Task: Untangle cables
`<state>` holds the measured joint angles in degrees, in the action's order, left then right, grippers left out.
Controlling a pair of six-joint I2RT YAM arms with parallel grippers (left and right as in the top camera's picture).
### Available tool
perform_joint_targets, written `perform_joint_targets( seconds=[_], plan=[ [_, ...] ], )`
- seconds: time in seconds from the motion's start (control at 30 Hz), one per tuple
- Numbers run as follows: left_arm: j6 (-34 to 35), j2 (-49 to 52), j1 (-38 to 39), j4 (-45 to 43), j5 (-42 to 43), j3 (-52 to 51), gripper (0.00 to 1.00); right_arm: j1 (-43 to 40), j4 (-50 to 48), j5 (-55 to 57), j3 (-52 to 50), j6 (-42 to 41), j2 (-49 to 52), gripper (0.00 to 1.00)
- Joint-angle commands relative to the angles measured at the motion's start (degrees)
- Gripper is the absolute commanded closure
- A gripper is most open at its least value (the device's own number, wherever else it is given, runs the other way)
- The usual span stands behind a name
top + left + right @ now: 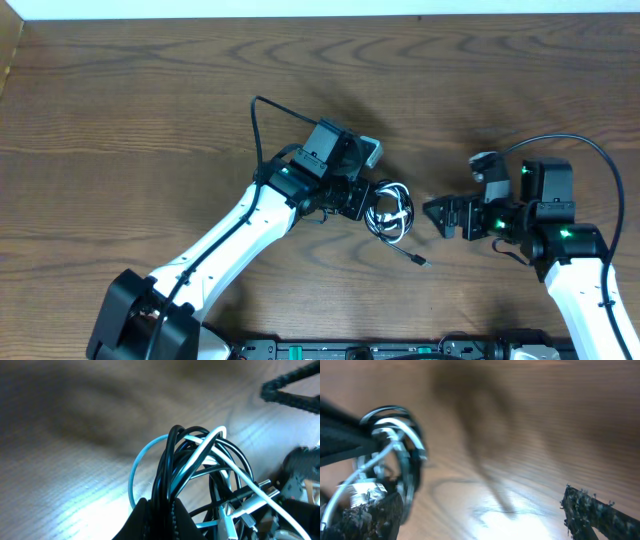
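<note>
Cable bundle (pixel 391 214) within left claw (pixel 366 203)

The desk (pixel 150 90) before me is dark brown wood with wavy grain. Near its middle, slightly toward the near edge, the coiled white and black cables (pixel 390 212) hang above it, one black tail and its plug (pixel 423 262) trailing beside them.

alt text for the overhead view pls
The left gripper is shut on the cables, a white and black tangle above a wooden table. The open right gripper faces the tangle without touching it; one black end trails loose.
</note>
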<state>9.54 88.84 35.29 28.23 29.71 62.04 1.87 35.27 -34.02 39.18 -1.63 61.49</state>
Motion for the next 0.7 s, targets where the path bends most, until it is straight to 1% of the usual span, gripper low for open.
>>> perform_joint_targets(
  seconds=[0.0, 0.17, 0.23, 0.33, 0.37, 0.47, 0.5, 0.57, 0.6, 0.67],
  plan=[
    [-2.36, -0.52, 1.25, 1.57, 3.28, 0.33, 0.93, 2.34, -0.44, -9.25, 0.9, 5.46, 0.02, 0.03],
    [-2.47, -0.52, 2.47, 2.36, 3.37, 0.33, 0.92, 5.14, -1.86, -9.44, 0.9, 5.6, 0.02, 0.07],
    [-2.47, -0.55, 2.58, 2.29, 4.98, 0.33, 0.93, 5.77, -2.56, -9.2, 0.9, 5.57, 0.02, 0.11],
    [-2.51, -0.55, 2.56, 1.38, 9.88, 0.33, 0.93, 6.12, -2.84, -7.56, 0.87, 5.55, 0.02, 0.26],
    [-2.49, -0.55, 2.56, 0.98, 10.93, 0.35, 0.93, 6.1, -2.73, -6.95, 0.87, 5.55, 0.02, 0.28],
    [-2.49, -0.55, 2.56, 0.46, 11.72, 0.35, 0.93, 6.12, -2.69, -6.58, 0.87, 5.55, 0.02, 0.31],
    [-2.49, -0.55, 2.56, 0.37, 11.93, 0.35, 0.93, 6.1, -2.64, -6.6, 0.87, 5.53, 0.02, 0.34],
    [-2.71, -0.66, 2.56, -0.28, 13.75, 0.35, 0.93, 6.1, -2.43, -6.58, 0.83, 5.53, 0.02, 0.4],
    [-3.54, -0.81, 2.51, -1.11, 15.87, 0.35, 0.93, 6.1, -2.23, -6.58, 0.74, 5.53, 0.04, 0.51],
    [-3.54, -1.05, 2.51, -2.08, 16.98, 0.35, 0.93, 6.1, -2.19, -6.58, 0.46, 5.53, 0.11, 0.63]
  ],
)
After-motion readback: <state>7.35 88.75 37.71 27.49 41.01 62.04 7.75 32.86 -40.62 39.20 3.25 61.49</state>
